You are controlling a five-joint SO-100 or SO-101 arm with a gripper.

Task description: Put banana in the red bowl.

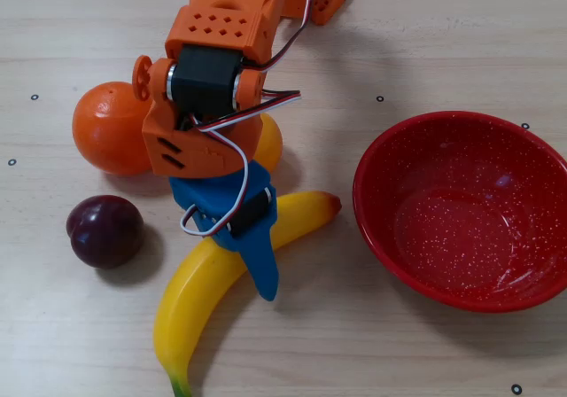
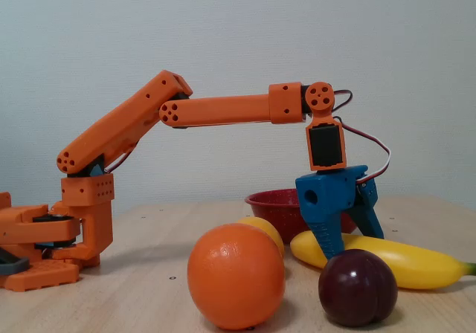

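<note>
wooden table (image 1: 443,25); gripper (image 2: 349,245) fingers spread astride banana (image 1: 199,291); red bowl (image 1: 461,211) near.

I see an orange (image 1: 104,140), a dark plum (image 1: 104,230) near it, and a yellow-orange ball fruit (image 1: 267,144) on the wooden counter (image 1: 443,42).

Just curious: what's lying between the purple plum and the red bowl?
In the overhead view, the banana lies between the plum and red bowl, under the blue claw.
</note>
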